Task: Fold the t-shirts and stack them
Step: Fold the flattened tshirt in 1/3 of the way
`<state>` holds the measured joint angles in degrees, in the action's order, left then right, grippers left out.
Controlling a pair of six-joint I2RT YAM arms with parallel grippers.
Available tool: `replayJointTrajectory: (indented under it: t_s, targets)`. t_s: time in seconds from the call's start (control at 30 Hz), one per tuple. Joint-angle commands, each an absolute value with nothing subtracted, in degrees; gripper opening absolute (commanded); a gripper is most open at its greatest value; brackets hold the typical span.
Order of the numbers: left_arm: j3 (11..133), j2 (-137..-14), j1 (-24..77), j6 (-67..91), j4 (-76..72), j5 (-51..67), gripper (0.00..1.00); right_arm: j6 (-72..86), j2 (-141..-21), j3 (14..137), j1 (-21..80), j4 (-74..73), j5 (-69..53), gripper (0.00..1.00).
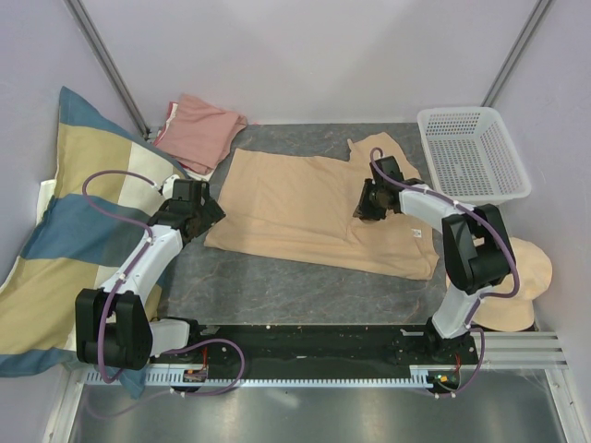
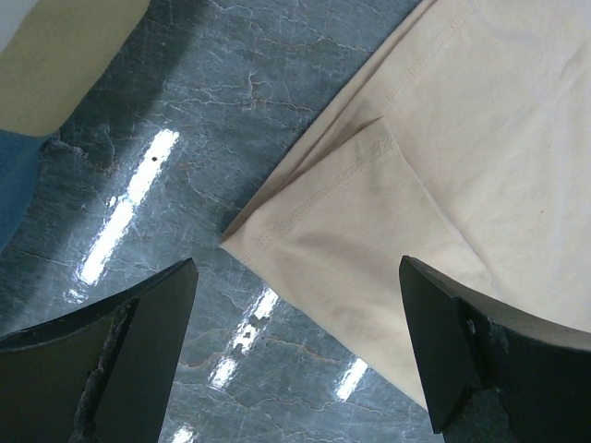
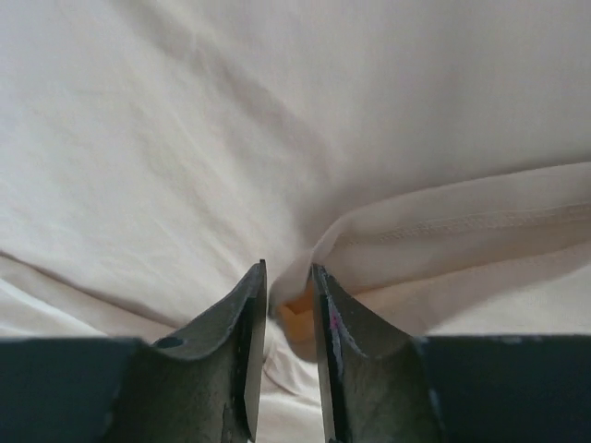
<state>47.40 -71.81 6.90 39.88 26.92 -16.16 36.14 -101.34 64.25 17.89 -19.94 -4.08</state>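
The right end effector [image 3: 289,274] has its jaws a narrow gap apart around a raised ridge of the tan t-shirt [image 1: 305,208], gripped or merely straddled I cannot tell. The left end effector [image 2: 297,268] gapes wide and empty over the tee's doubled corner. With the tee spread mid-frame on the desk [image 1: 277,286] and the pink t-shirt [image 1: 199,129] at upper left, each side should probably pinch every layer, then lift low together.
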Motion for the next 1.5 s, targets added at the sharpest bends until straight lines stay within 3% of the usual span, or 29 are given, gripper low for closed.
replayJointTrajectory:
  t_s: [0.0, 0.13, 0.33, 0.93, 1.47]
  targets:
    - [47.2, -71.8, 7.1, 38.1, 26.1, -15.9, 0.98, 33.8, -103.4, 69.9, 18.1, -19.1, -2.3, 0.38]
    - [47.1, -72.1, 7.1, 38.1, 26.1, -15.5, 0.98, 32.2, -105.5, 74.2, 18.0, -19.2, -1.8, 0.45]
    - [46.8, -71.5, 7.1, 38.0, 26.0, -15.5, 0.98, 30.7, -105.9, 78.6, 18.1, -20.1, -0.7, 0.47]
    - [46.8, -72.2, 7.1, 38.0, 24.9, -14.9, 0.98, 29.9, -86.0, 60.8, 18.4, -25.1, -4.3, 0.61]
    - [47.1, -70.5, 7.1, 37.4, 25.6, -15.2, 0.98, 32.7, -94.4, 58.3, 19.2, -17.0, -11.2, 0.62]
